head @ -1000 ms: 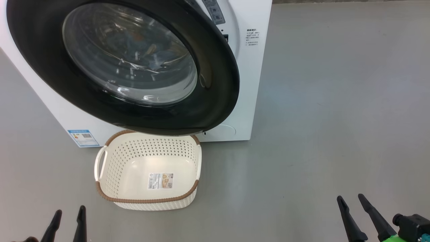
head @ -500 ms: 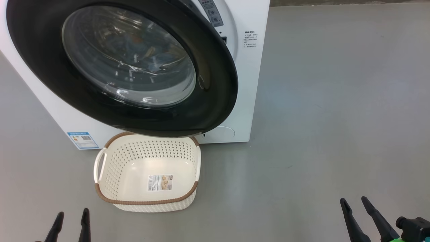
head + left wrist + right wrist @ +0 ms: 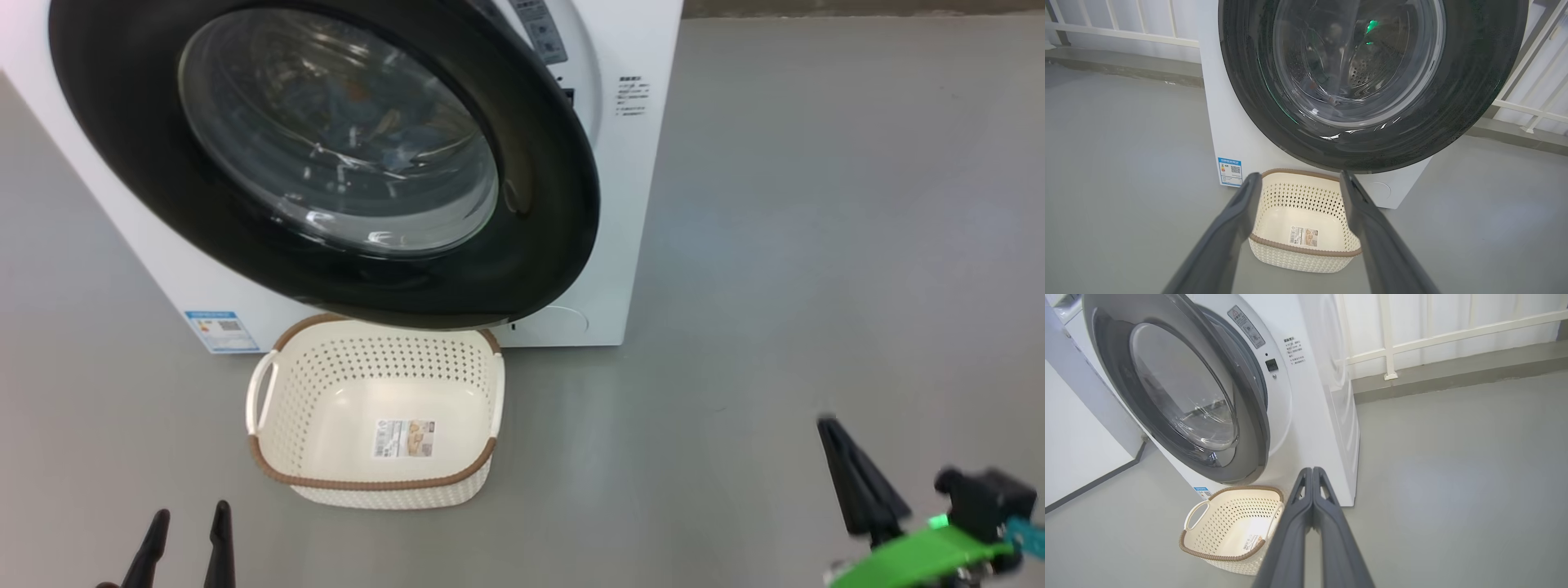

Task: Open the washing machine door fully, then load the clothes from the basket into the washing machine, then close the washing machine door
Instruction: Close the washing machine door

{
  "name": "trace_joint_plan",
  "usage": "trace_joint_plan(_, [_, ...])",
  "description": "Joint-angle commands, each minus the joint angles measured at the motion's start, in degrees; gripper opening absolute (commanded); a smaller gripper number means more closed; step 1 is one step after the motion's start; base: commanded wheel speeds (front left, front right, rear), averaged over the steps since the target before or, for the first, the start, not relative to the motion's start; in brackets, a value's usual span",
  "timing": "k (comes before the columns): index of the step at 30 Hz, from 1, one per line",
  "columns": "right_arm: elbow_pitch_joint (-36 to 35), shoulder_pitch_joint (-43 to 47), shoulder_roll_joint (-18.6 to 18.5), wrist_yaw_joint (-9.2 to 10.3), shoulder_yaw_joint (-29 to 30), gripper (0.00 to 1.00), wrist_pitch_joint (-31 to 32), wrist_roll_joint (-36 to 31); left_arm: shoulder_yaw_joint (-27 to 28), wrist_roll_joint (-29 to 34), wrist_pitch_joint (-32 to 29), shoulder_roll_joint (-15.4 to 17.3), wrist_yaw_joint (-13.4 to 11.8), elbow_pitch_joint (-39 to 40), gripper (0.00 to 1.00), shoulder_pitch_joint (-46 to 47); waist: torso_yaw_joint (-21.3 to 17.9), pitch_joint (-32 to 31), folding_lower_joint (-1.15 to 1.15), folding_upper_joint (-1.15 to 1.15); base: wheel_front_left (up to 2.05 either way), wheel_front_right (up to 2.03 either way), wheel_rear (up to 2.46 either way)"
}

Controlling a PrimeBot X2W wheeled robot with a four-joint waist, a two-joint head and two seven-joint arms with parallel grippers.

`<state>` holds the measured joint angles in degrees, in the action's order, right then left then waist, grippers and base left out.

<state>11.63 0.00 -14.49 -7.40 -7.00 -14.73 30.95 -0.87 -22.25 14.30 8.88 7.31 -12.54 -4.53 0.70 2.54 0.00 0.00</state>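
I am looking down at the washer [image 3: 645, 204], which is standing at the far left on the grey floor [image 3: 816, 245]. Its door [image 3: 539, 204] is hanging ajar: from the right wrist I am seeing a gap between the door's right edge and the white front. Through the glass I am making out blue and orange-brown clothes [image 3: 408, 135] lying dimly inside the drum. The basket [image 3: 375, 482] is sitting upright on the floor just near of the washer, its far rim tucked under the door's lower edge; it is holding nothing but the paper label [image 3: 404, 438] on its bottom. A blue sticker [image 3: 222, 329] is showing low on the washer's front, left of the basket. My left gripper [image 3: 190, 510] is hovering at the near left with its fingers spread apart and nothing between them, pointing towards the basket and well short of it. My right gripper [image 3: 1312, 470] is hovering at the near right over bare floor, fingers pressed together on nothing, well apart from basket and door. A white railing [image 3: 1412, 343] is running along the far wall behind the washer.
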Motion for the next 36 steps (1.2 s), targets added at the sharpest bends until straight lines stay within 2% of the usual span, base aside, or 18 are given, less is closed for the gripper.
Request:
trace_joint_plan(1, [-1.66, -3.27, -0.67, -0.09, -1.78, 0.0, -0.27, 0.62, 1.86, 0.9, 0.7, 0.74, 0.18, 1.65, 1.0, 1.3, 0.68, 0.34, 0.0, 0.0, 0.0, 0.0, 0.0])
trace_joint_plan(10, [-1.54, -14.98, 1.37, -0.09, -6.69, 0.0, -0.27, 0.95, 1.34, 1.69, 0.7, -0.63, 0.18, 2.75, 1.0, 3.07, 4.57, 2.31, 0.0, 0.0, 0.0, 0.0, 0.0])
trace_joint_plan(20, [2.17, -24.96, 1.07, -0.09, -11.65, 0.0, -0.27, 2.04, 0.47, 1.45, 0.7, -1.95, 0.18, 3.29, 1.0, 5.85, 9.26, 5.58, 0.0, 0.0, 0.0, 0.0, 0.0])
trace_joint_plan(36, [12.64, -39.1, 0.66, -0.09, -10.46, 0.0, -0.27, 3.95, -1.96, 0.69, 0.7, -3.56, 0.18, 3.79, 1.0, 11.57, 13.59, 13.62, 0.0, 0.0, 0.0, 0.0, 0.0])
